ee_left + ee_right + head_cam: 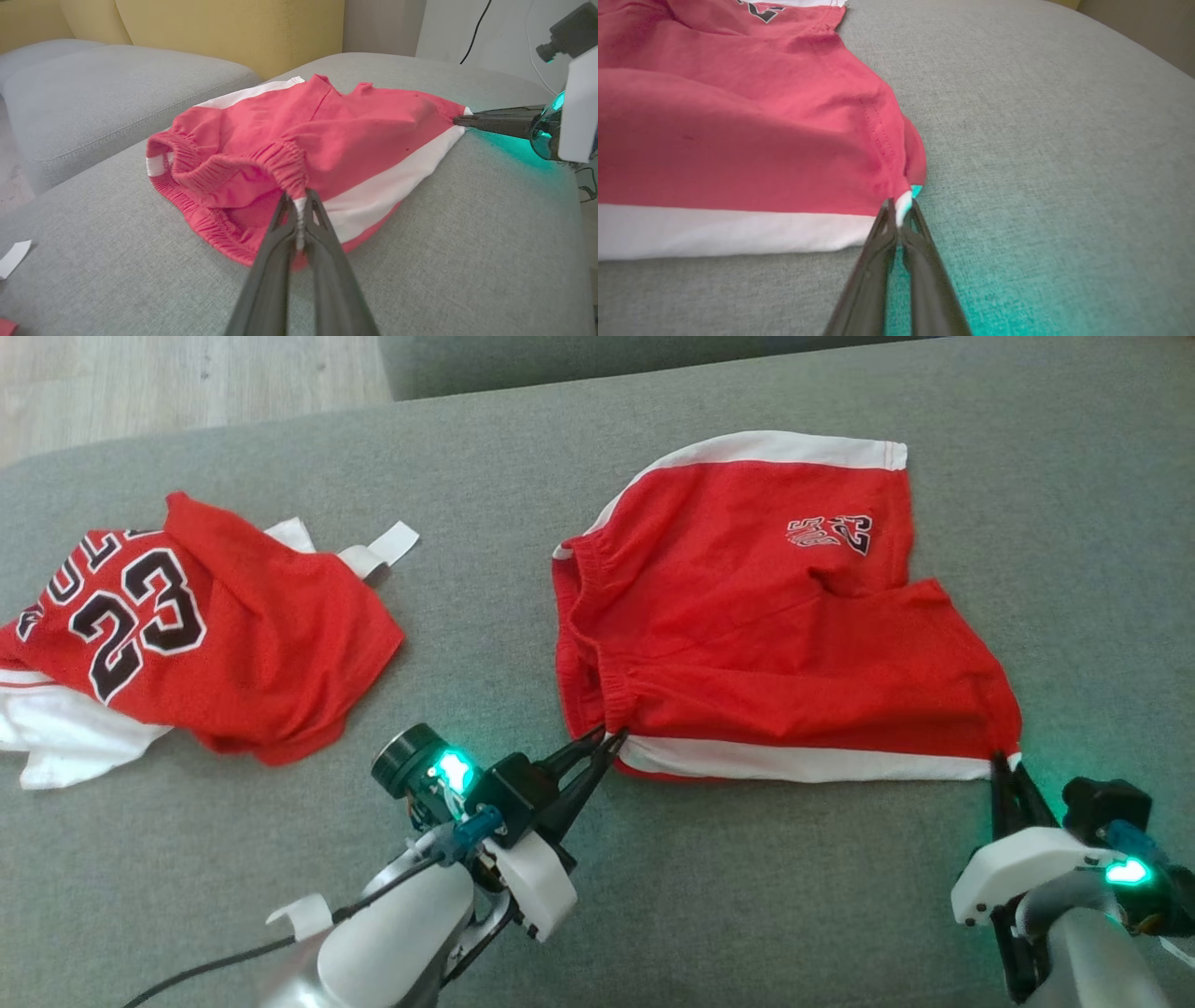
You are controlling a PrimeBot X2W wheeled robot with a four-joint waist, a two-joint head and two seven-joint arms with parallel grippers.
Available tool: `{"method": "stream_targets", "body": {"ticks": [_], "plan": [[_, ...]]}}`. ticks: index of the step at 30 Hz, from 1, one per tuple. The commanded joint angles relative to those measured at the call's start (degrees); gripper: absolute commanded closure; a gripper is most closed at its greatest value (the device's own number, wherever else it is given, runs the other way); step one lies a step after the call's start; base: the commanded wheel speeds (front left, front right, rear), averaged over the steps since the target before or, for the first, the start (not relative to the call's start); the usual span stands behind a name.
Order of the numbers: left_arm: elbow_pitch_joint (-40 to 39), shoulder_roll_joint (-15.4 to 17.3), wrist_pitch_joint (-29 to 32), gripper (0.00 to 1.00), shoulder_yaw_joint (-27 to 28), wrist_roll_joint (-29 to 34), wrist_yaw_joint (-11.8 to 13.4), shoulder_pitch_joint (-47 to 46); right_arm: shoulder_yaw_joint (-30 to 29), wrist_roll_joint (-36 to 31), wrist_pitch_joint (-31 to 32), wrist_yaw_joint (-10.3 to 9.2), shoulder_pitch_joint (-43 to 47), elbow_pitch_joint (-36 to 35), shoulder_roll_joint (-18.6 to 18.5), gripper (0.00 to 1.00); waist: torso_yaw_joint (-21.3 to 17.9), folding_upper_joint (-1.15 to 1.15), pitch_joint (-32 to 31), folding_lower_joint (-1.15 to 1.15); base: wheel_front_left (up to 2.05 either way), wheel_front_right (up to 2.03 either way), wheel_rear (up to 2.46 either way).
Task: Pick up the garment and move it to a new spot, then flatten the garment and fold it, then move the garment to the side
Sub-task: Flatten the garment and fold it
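Crosswise the shorts (766,644) stretch between both tools; left gripper (609,739) clamped on waistband corner, right gripper (1006,763) on hem corner.

1. Red jersey (233,644), at 9 o'clock in the head view. It carries large numerals (140,621) reading "23", black with a white outline and tilted. Toward 11 o'clock of them runs an arched row of black capitals (93,560). "ULL" can be made out and the rest is folded under.

2. Red shorts (747,644), at 2 o'clock in the head view. A small black-and-white emblem (831,534) sits near their 1 o'clock corner, showing "23" turned on its side. The script beside it is too small to read. In the right wrist view a sliver of the emblem (759,11) shows at 11 o'clock, unreadable.
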Motion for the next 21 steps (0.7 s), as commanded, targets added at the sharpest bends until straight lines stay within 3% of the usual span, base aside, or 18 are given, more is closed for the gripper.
{"method": "stream_targets", "body": {"ticks": [1, 10, 21], "plan": [[-1.51, 1.37, -0.3, 1.0, 1.51, -0.46, 0.5, -1.57, 1.7, 0.35, 0.01, 0.39, -1.34, -0.64, -0.32, 1.0, -0.1, 0.0, -0.32, 0.0, 0.0, 0.0, 0.0], [-2.19, 2.48, -0.91, 1.0, 3.3, -1.93, 1.86, -1.67, 4.78, 5.42, -1.98, 0.39, -2.16, -4.5, -0.32, 1.0, -0.25, 0.0, -2.9, 0.0, 0.0, 0.0, 0.0], [-4.56, 6.3, 2.9, 1.0, 7.24, -3.7, -0.74, -13.59, 12.85, 15.55, 1.1, 0.39, -10.11, -22.8, -1.52, 1.0, -0.62, 0.0, -7.83, 0.0, 0.0, 0.0, 0.0]]}}
